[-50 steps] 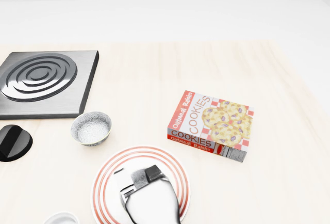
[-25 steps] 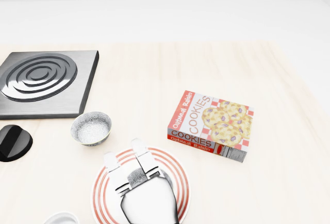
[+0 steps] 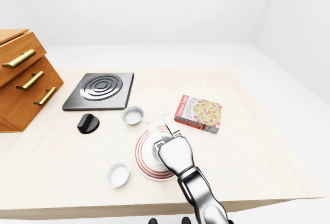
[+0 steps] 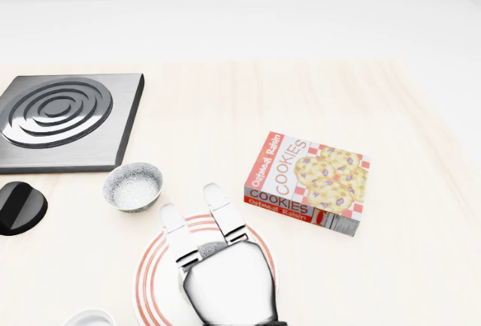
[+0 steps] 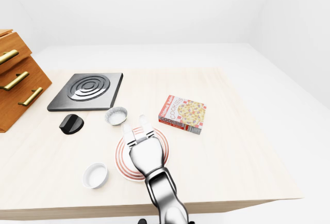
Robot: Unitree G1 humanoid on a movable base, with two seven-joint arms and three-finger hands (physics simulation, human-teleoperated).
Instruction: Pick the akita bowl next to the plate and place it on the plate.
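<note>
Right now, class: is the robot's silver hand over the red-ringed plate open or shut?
Open. The silver right hand hangs above the red-ringed plate with fingers stretched straight, holding nothing.

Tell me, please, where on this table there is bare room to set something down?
Bare wood lies right of the cookie box, and between the burner plate and that box. More lies left of the white bowl, below the drawers. It is crowded around the striped plate: the right hand hangs open over it, with another akita bowl and the black knob close by.

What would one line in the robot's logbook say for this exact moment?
right hand: fingers open, over plate | akita bowl: on plate, just released | left hand: not in view
</note>
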